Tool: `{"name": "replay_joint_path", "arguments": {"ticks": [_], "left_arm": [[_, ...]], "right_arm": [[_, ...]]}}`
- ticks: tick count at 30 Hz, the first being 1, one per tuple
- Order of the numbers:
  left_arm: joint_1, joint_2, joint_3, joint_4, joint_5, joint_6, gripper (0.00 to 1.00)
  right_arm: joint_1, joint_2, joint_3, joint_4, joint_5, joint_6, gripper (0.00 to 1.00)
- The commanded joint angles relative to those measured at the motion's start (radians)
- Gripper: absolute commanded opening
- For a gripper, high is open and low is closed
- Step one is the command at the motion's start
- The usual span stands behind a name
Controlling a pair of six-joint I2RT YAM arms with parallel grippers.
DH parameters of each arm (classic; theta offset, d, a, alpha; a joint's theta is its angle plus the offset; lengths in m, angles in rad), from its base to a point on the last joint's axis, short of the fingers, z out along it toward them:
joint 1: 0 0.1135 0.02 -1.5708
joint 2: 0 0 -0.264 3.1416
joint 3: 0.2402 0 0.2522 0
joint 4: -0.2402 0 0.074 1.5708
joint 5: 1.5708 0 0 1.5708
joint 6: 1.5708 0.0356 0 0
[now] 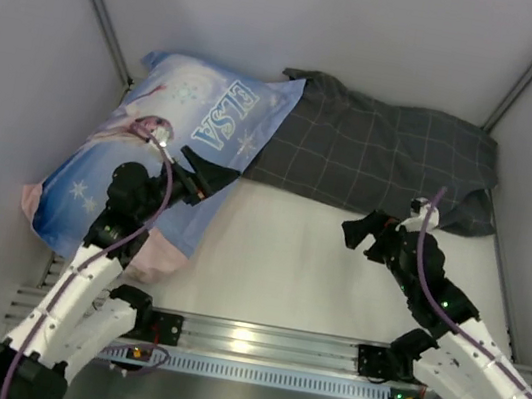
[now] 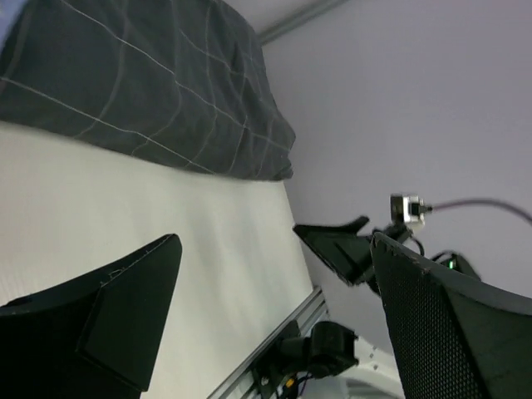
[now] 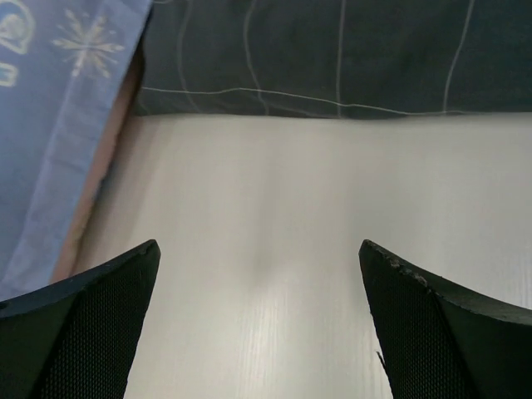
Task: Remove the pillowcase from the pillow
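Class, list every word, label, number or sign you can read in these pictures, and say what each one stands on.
"ELSA": white capitals on the light blue cartoon-print pillow, seen from the top camera.
White marks on that pillow in the right wrist view: cut off at the picture's edge, not readable as text.
The dark grey pillowcase carries only grid lines, no text.
Nothing else is readable.
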Motion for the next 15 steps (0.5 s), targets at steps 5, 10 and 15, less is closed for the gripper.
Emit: {"name": "replay_joint_path", "arguments": {"ticks": [5,10,15], "left_arm": [[-0.41,0.472,0.394,-0.037,-0.399,0.286,0.99],[-0.492,0.742,0.551,-0.072,-0.693,0.422,0.99],[-0.507,0.933,0.694,-0.17,-0.867,0.326,0.99]], "right_arm": [[-0.071,0.3,0.173,-0.056,0.077,-0.02,0.99],[-0.179,0.264,0.141,-0.01,-0.095,0.006,0.99],[-0.239,0.203,0.113,-0.011,-0.16,0.023,1.0]]}}
